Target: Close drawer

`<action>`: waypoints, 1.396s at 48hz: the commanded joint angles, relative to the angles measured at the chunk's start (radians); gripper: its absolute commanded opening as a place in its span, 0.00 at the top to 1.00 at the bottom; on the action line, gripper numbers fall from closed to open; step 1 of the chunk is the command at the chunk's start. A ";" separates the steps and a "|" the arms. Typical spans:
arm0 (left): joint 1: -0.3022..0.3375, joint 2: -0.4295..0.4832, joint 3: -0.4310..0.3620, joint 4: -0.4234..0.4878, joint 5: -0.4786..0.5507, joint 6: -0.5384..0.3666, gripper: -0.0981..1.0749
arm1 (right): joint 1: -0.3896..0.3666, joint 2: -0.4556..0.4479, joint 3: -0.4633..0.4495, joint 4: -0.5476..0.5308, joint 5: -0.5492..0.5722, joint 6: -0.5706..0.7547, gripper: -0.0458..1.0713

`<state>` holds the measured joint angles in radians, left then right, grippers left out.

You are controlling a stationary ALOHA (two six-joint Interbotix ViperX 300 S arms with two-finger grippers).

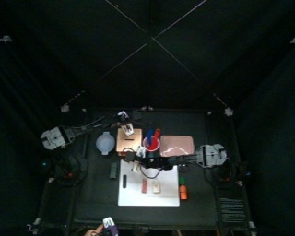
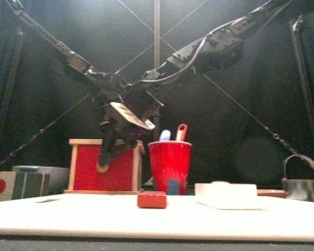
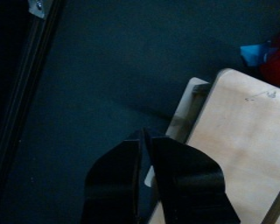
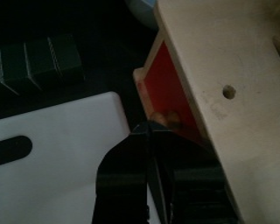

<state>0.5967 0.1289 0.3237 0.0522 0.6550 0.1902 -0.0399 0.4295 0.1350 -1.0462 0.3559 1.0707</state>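
Note:
The tan wooden box (image 1: 128,138) stands at the table's middle, its red face (image 2: 105,169) turned to the front. A pale strip, seemingly the edge of its base board, sticks out a little from the box's side (image 3: 241,131). My left gripper (image 3: 143,138) hangs just beside that strip, open, with a narrow gap and nothing held. My right gripper (image 4: 146,129) is shut, its tip close to the knob on the red face (image 4: 171,87), and I cannot tell whether it touches. Both arms hang over the box (image 2: 121,123).
A red cup (image 2: 171,167) with utensils stands right of the box. A white board (image 1: 150,184) lies in front, with a small red block (image 2: 152,199) and a pale block (image 2: 226,194) on it. A pinkish board (image 1: 177,145) lies to the right, and a metal pot (image 2: 300,186) at the far right.

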 commanded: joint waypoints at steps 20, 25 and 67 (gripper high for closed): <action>0.006 -0.084 -0.035 -0.002 -0.078 -0.005 0.45 | 0.129 -0.156 0.020 0.052 0.003 0.002 0.64; 0.002 -0.123 -0.025 -0.009 -0.107 -0.006 0.45 | 0.150 -0.199 0.061 0.055 0.003 0.002 0.64; -0.393 -0.580 0.611 -0.193 -0.867 -0.005 0.45 | 0.121 -0.795 0.598 0.017 -0.146 0.021 0.64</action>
<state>0.2454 -0.4249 0.9173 -0.1304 -0.1749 0.1841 0.1150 -0.2991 0.7041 -1.0370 0.2485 1.0907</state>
